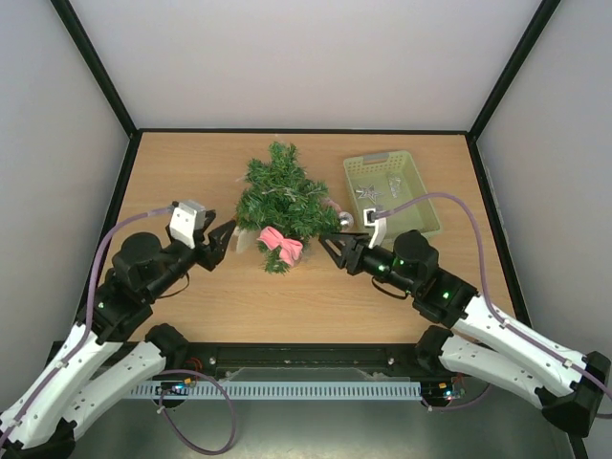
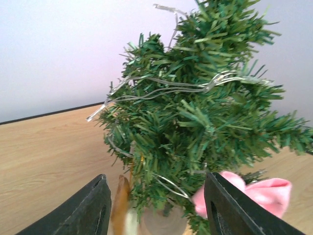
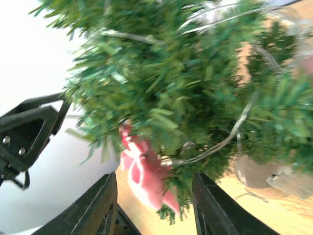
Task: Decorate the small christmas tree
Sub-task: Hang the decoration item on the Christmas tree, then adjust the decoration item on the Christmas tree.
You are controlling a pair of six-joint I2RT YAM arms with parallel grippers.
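Observation:
The small christmas tree [image 1: 277, 196] stands mid-table on a round wooden base [image 2: 161, 223], wound with a silvery wire string [image 2: 166, 88]. A pink bow [image 1: 280, 245] hangs on its low front branches, and a silver ball [image 1: 345, 219] sits at its right side. My left gripper [image 1: 222, 241] is open just left of the base, its jaws wide around nothing [image 2: 155, 178]. An orange-and-white ornament [image 2: 120, 203] hangs beside the base. On the tree's right my right gripper [image 1: 328, 247] is also open, holding nothing. The bow [image 3: 144, 171] and lower branches [image 3: 186, 73] fill its view.
A pale green basket [image 1: 421, 196] sits at the back right with silvery star ornaments [image 1: 368, 191] inside. The right arm's cable arcs over the basket's front edge. Grey walls and a black frame enclose the wooden table [image 1: 191, 172].

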